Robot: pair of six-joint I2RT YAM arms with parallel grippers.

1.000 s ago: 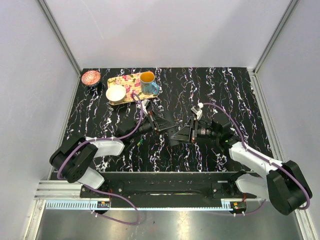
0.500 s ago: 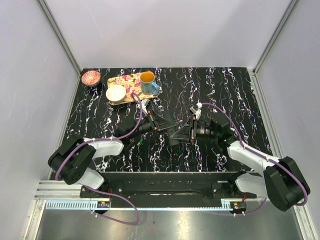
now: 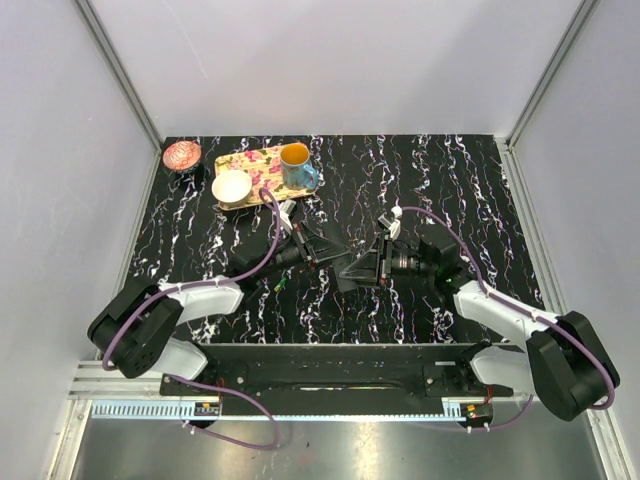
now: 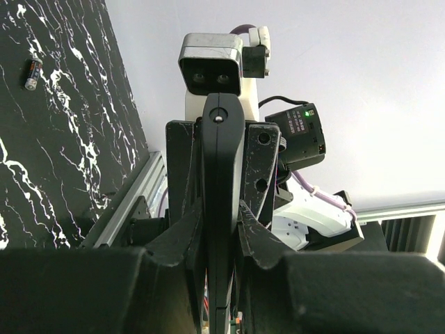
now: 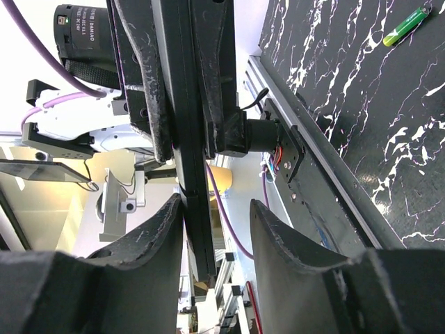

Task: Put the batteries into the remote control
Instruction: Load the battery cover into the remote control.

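Note:
The remote control [image 4: 221, 160] is a flat black slab seen edge-on, held up above the table between the two arms. My left gripper [image 4: 221, 236] is shut on it, one jaw on each side. In the top view the left gripper [image 3: 325, 252] and right gripper [image 3: 358, 268] meet at the remote control [image 3: 345, 264]. My right gripper [image 5: 215, 229] is open; the remote control [image 5: 186, 104] lies beside its left finger, and the right finger stands apart. A green-and-yellow battery [image 5: 407, 26] lies on the table, also in the top view [image 3: 281, 285]. Another battery [image 4: 31, 73] lies on the table.
A floral yellow tray [image 3: 255, 164] at the back left holds a blue mug [image 3: 296, 166] and a white bowl [image 3: 231, 186]. A small pink bowl [image 3: 182, 155] sits in the back left corner. Grey walls close the table on three sides.
The left arm's elbow has shifted slightly down and left. Both grippers have edged slightly left with the remote control still between them.

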